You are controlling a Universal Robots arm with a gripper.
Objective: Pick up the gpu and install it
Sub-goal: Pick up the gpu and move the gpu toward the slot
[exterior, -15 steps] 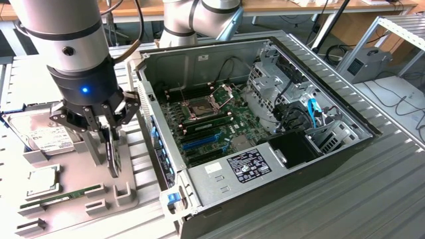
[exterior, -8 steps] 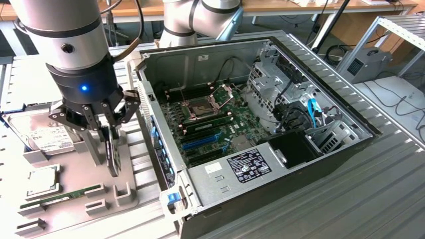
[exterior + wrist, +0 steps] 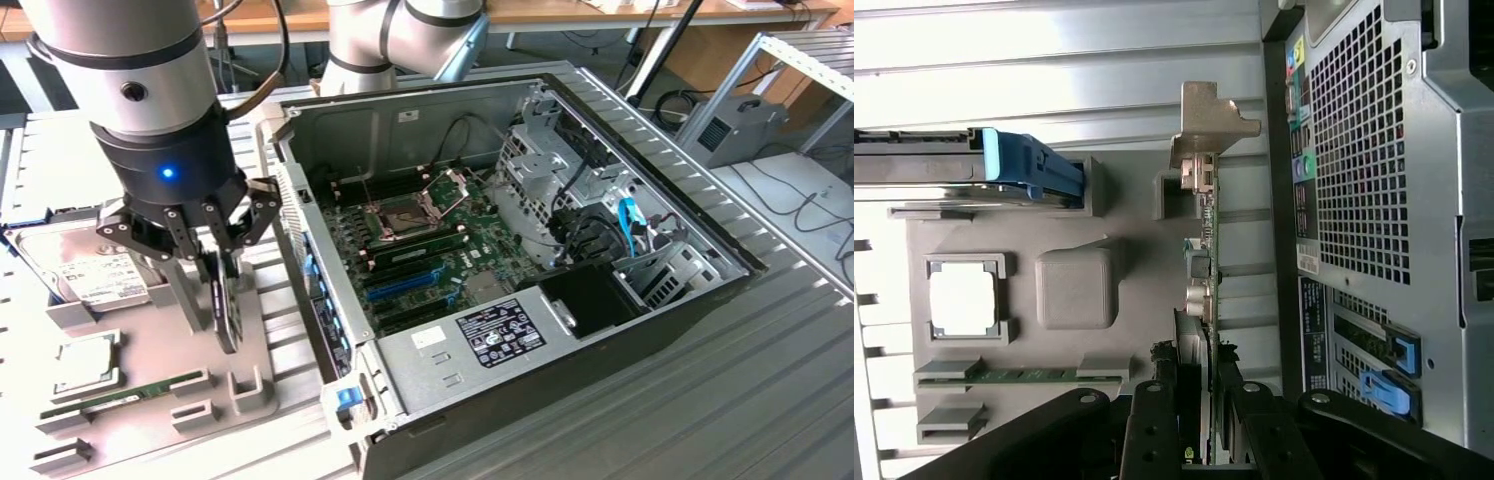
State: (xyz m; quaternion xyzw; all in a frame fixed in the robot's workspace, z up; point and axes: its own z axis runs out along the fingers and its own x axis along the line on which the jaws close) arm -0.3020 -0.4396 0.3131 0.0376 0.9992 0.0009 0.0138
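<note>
The gpu [image 3: 228, 305] stands on edge over the grey parts tray [image 3: 154, 330], just to the exterior view's left of the open computer case [image 3: 561, 330]. In the wrist view the gpu [image 3: 1206, 260] is a thin green card seen edge-on, with its silver end bracket [image 3: 1209, 122] at the far end beside a tray slot. My gripper [image 3: 220, 295] reaches straight down from above, a black finger on each face of the card. The wrist view has the gripper [image 3: 1199, 405] shut on the gpu around its fan part. Whether the card's lower edge touches the tray I cannot tell.
On the tray lie a silver hard drive [image 3: 94, 275], a square processor [image 3: 87, 360] and a long memory stick [image 3: 134, 390]. The case lies on its side with the motherboard [image 3: 427, 240] exposed; blue slots [image 3: 400, 285] sit near its tray-side wall. The case's perforated rear panel [image 3: 1374, 150] is close to the gpu.
</note>
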